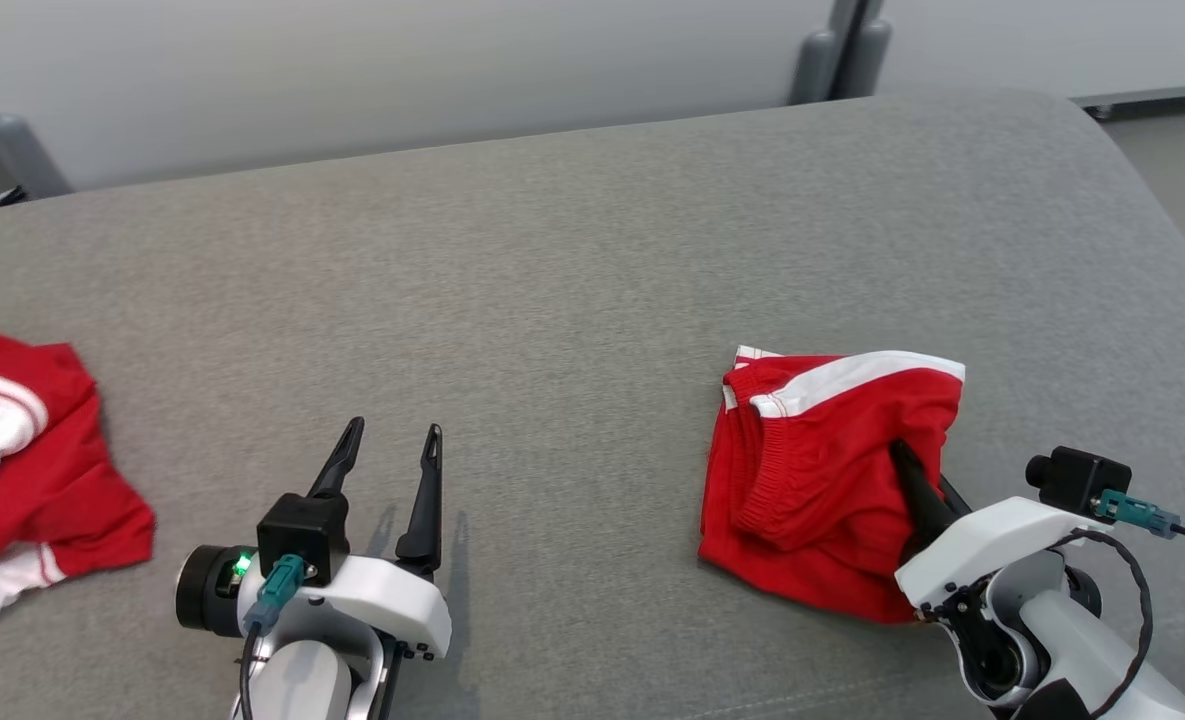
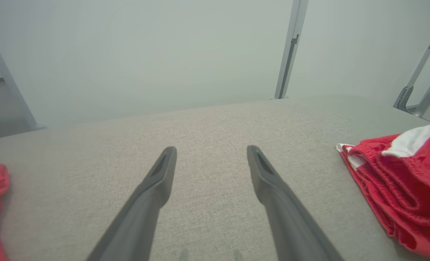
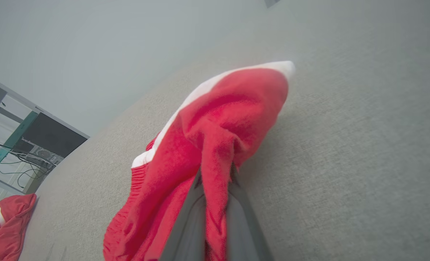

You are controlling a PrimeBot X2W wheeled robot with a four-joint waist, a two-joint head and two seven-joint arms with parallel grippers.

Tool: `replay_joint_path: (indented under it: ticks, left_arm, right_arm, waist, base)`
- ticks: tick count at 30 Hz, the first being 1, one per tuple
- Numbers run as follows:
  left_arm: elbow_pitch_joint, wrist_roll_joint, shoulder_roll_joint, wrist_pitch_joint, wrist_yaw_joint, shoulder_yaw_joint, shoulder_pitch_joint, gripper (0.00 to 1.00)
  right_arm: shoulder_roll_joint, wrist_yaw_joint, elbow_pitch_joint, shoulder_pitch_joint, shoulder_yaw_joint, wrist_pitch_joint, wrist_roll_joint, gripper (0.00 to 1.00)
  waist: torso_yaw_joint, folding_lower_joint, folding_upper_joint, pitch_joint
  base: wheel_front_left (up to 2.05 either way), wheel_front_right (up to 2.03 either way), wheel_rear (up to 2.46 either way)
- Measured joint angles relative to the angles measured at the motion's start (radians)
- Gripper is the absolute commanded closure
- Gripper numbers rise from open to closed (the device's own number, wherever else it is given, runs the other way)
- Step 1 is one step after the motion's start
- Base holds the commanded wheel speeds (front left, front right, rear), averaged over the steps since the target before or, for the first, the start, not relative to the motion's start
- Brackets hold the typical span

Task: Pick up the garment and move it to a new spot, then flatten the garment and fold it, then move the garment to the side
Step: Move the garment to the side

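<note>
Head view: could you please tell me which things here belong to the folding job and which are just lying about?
Part of the job:
- red shorts, pinched by the shut right gripper
- left gripper, open, holding nothing
- grey cushion, the work surface

Just lying about:
- other red and white garment at the left edge
- grey frame posts behind the cushion

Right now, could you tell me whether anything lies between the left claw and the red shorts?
Nothing visible does: bare grey cushion separates the open left claw from the red shorts, which the right claw pinches. The other red garment lies off to the left.
</note>
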Motion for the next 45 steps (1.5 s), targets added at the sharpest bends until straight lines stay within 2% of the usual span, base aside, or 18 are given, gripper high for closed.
replay_joint_path:
  ticks: [8,14,20,24,36,37,38,39,45]
  left_arm:
    - [-0.020,0.026,0.000,0.000,-0.012,0.006,-0.005,0.00]
    - [-0.041,0.053,0.001,0.000,-0.024,0.008,-0.016,0.00]
    - [-0.054,0.076,0.002,0.000,-0.039,0.011,-0.048,0.00]
    - [-0.073,0.087,0.002,0.000,-0.046,0.009,-0.051,0.00]
    - [-0.114,0.112,0.003,0.000,-0.048,0.000,-0.094,0.00]
    - [-0.115,0.112,0.003,0.000,-0.051,-0.001,-0.096,0.00]
    - [-0.117,0.112,0.002,0.000,-0.054,-0.002,-0.099,0.00]
    - [-0.118,0.112,0.003,0.000,-0.054,-0.003,-0.104,0.00]
    - [-0.125,0.111,0.002,0.000,-0.053,-0.005,-0.109,0.00]
  right_arm:
    - [0.016,0.000,-0.014,0.000,-0.030,0.000,-0.017,1.00]
    - [0.019,0.000,-0.017,-0.008,-0.066,0.000,-0.051,1.00]
    - [0.004,0.000,-0.009,-0.080,-0.110,0.000,-0.135,1.00]
    - [-0.033,0.001,0.030,-0.170,-0.166,0.000,-0.217,1.00]
    - [-0.121,0.001,0.251,-0.363,-0.287,0.000,-0.401,1.00]
    - [-0.126,0.001,0.271,-0.375,-0.298,0.000,-0.416,0.67]
    - [-0.131,0.001,0.284,-0.383,-0.319,0.000,-0.424,0.26]
    - [-0.138,0.001,0.301,-0.391,-0.336,0.000,-0.442,0.00]
    - [-0.188,0.001,0.338,-0.404,-0.492,-0.001,-0.586,0.00]
  waist:
    - [-0.147,0.0000,0.0000,0.032]
    - [-0.182,0.0000,0.0000,0.092]
    - [-0.181,-0.0001,0.0000,0.136]
    - [-0.159,0.0000,0.0000,0.162]
    - [-0.059,0.0000,0.0000,0.231]
    - [-0.052,0.0000,0.0000,0.235]
    - [-0.045,0.0000,0.0000,0.239]
    - [-0.039,0.0000,0.0000,0.241]
    - [-0.025,0.0000,0.0000,0.235]
  base:
    - [0.00,0.00,0.00]
    - [0.00,0.00,0.00]
    - [0.00,0.00,0.00]
    - [0.00,0.00,0.00]
    - [0.00,0.00,0.00]
    - [0.00,0.00,0.00]
    - [0.00,0.00,0.00]
    - [0.00,0.00,0.00]
    - [0.00,0.00,0.00]
